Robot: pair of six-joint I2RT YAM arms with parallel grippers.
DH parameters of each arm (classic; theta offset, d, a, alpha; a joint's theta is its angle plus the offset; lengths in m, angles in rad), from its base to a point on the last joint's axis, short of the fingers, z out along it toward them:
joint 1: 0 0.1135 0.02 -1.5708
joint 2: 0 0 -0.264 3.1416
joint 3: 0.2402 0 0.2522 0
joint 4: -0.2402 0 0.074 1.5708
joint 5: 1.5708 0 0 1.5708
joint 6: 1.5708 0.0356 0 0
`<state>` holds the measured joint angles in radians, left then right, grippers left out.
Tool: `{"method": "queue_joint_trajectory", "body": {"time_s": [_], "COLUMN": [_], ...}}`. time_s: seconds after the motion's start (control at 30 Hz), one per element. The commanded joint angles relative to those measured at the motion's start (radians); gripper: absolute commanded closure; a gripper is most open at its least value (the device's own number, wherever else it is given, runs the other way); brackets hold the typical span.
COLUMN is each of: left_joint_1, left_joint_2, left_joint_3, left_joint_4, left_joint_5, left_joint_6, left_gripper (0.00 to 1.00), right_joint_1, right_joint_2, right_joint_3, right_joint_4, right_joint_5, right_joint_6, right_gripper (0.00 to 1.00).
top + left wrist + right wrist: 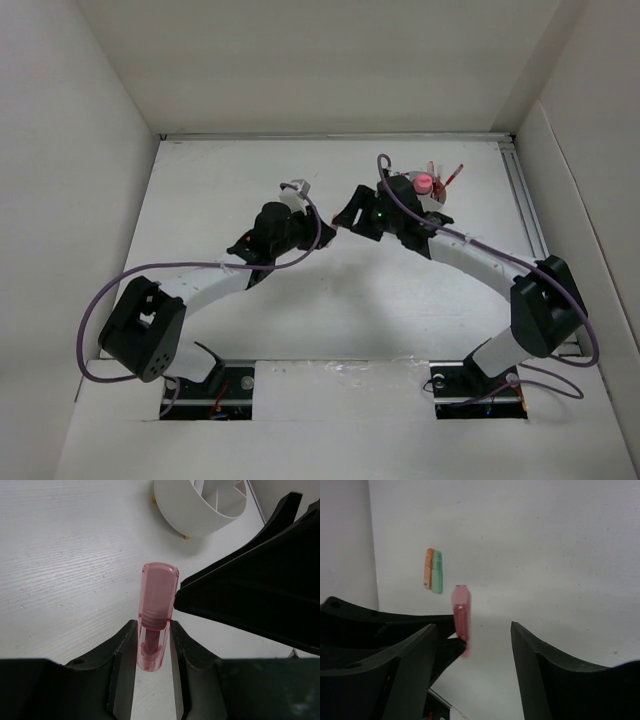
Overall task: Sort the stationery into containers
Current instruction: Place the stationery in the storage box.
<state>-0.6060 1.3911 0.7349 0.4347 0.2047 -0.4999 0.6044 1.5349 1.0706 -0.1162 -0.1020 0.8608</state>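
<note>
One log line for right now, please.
left gripper: shut on pink piece | right gripper: open, close alongside it | tub: apart | orange piece, green piece: on table

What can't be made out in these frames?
Left wrist view: round white plastic tub cut off by the top edge; top view: right arm covers part of it.
Top view: translucent pink capsule-shaped piece partly hidden where the arms meet.
Right wrist view: small orange piece and green piece blurred; markings unreadable.
</note>
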Motion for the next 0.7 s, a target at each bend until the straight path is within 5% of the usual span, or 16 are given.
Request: {"method": "queue_joint_trajectory", "body": {"time_s": [0.0,0.3,0.53,0.67], "left_joint_1": [-0.003,-0.003,-0.003,-0.003], "left_joint_2": [0.016,0.025,0.016,0.016], "left_joint_3": [-0.009,-0.009,-0.019,-0.019], "left_joint_4": [0.058,0.088,0.088,0.088], "left_joint_5": [0.048,0.091,0.082,0.082], "left_joint_6": [0.023,0.023,0.023,0.023], "left_gripper": [0.86,0.86,0.86,0.82], "right_joint_1": [0.011,0.011,0.011,0.001], "right_joint_2": [-0.005,0.06,0.083,0.074], "right_joint_3": [0.057,0.098,0.117,0.117], "right_joint_4": [0.047,0.056,0.056,0.056], "right_joint_5": [-0.021,-0.03,-0.071,-0.058], "right_joint_6": [0.007,0.017,0.026,0.026], "right_gripper": [0.35,0.62,0.66,0.89]}}
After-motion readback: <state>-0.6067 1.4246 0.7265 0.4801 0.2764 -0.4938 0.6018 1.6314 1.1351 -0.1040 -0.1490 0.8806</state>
